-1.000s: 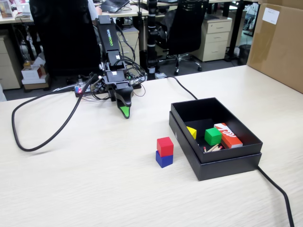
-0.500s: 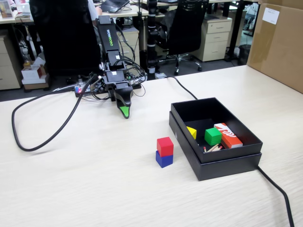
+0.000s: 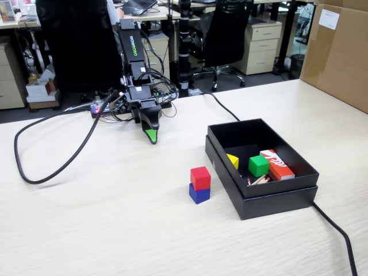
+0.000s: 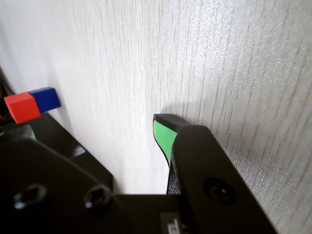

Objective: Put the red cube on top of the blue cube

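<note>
The red cube (image 3: 200, 177) stands squarely on the blue cube (image 3: 199, 194) on the table, just left of the black box in the fixed view. Both cubes show small at the top left of the wrist view, which lies on its side: the red cube (image 4: 21, 107) beside the blue cube (image 4: 45, 99). My gripper (image 3: 150, 137) hangs far behind them near the arm's base, tip down close to the table, holding nothing. Only one green-padded fingertip (image 4: 163, 135) shows plainly, so its state is unclear.
A black open box (image 3: 276, 198) right of the cubes holds a green cube (image 3: 258, 165), a yellow piece (image 3: 232, 161) and a red-and-white box (image 3: 276, 164). A black cable (image 3: 52, 167) loops on the left; another runs off the front right. A cardboard box (image 3: 338, 54) stands at the far right.
</note>
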